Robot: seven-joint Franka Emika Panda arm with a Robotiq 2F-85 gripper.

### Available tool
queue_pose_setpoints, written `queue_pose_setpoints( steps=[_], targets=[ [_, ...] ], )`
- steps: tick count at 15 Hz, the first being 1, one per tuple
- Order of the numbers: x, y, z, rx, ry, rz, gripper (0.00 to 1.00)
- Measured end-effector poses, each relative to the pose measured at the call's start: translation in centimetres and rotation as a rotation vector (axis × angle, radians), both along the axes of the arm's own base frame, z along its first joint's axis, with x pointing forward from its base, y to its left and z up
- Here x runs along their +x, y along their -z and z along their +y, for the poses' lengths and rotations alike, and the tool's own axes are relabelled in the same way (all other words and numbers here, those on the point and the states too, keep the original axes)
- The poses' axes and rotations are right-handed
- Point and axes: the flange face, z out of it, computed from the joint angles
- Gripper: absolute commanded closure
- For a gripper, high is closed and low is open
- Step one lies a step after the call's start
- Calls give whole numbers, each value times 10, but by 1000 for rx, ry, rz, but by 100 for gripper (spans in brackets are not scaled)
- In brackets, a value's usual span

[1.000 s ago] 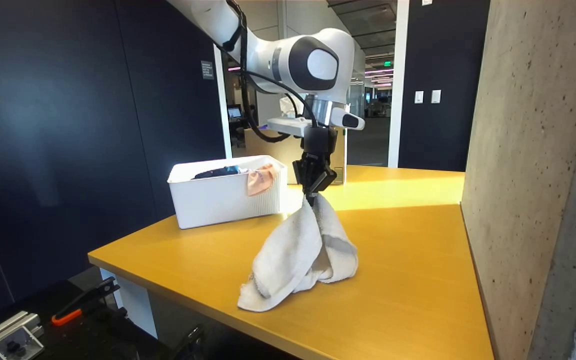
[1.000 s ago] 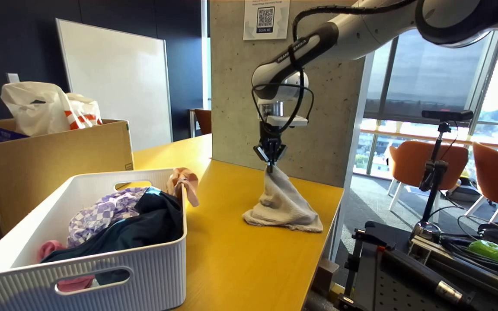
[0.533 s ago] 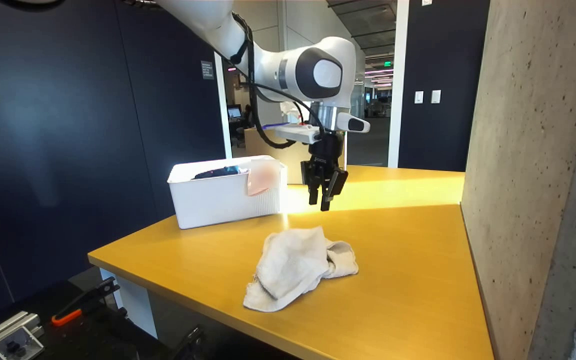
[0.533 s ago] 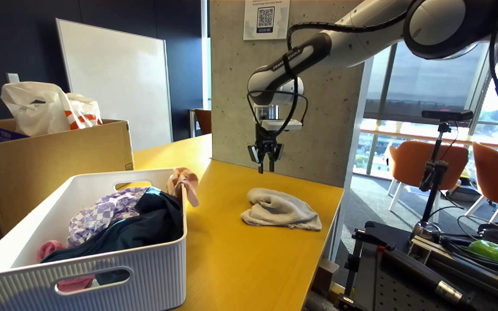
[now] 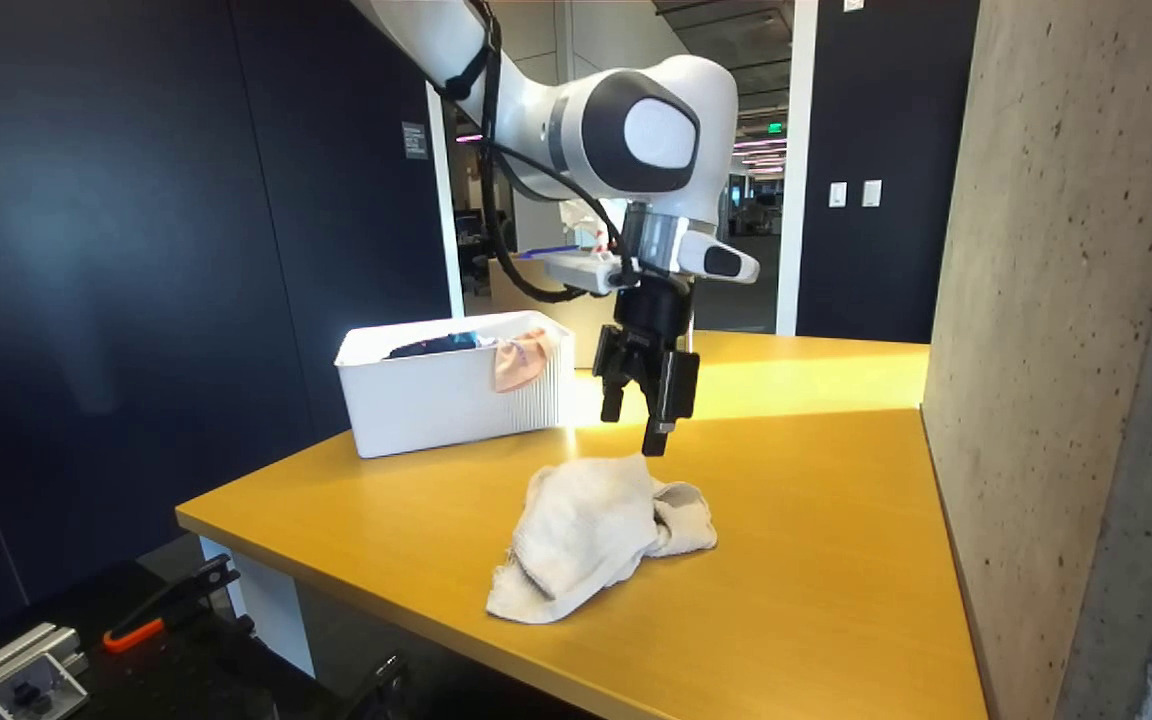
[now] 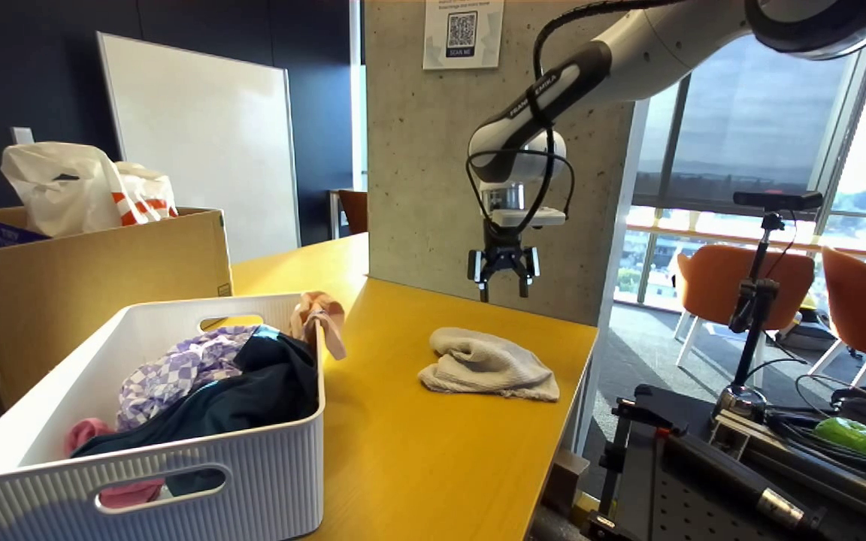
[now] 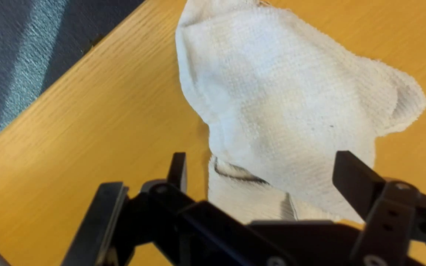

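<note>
In my wrist view, upper centre, the towel is showing rough, matt woven cloth; at left, the tabletop is gleaming, smooth wood. In an exterior view I'm seeing ribbed plastic on the basket, lower left, and pitted concrete on the pillar, upper centre.

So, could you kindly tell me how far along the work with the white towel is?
Looks done: the white towel, pinched up a second ago, now lies free on the table. In hand: nothing; the pincer hangs open above it. Possibly left: flattening or moving it, since it lies rumpled outside the white ribbed basket.
</note>
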Motion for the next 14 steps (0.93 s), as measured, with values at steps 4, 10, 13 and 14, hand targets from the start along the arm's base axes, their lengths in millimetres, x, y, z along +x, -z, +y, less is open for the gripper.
queue_pose_setpoints(
  steps=[4, 10, 13, 14],
  targets=[
    [-34, 46, -16, 61, 78, -3, 0],
    [-65, 84, -26, 108, 98, -80, 0],
    [-73, 99, -21, 116, 71, -172, 0],
    [-76, 103, -18, 120, 60, -210, 0]
  ],
)
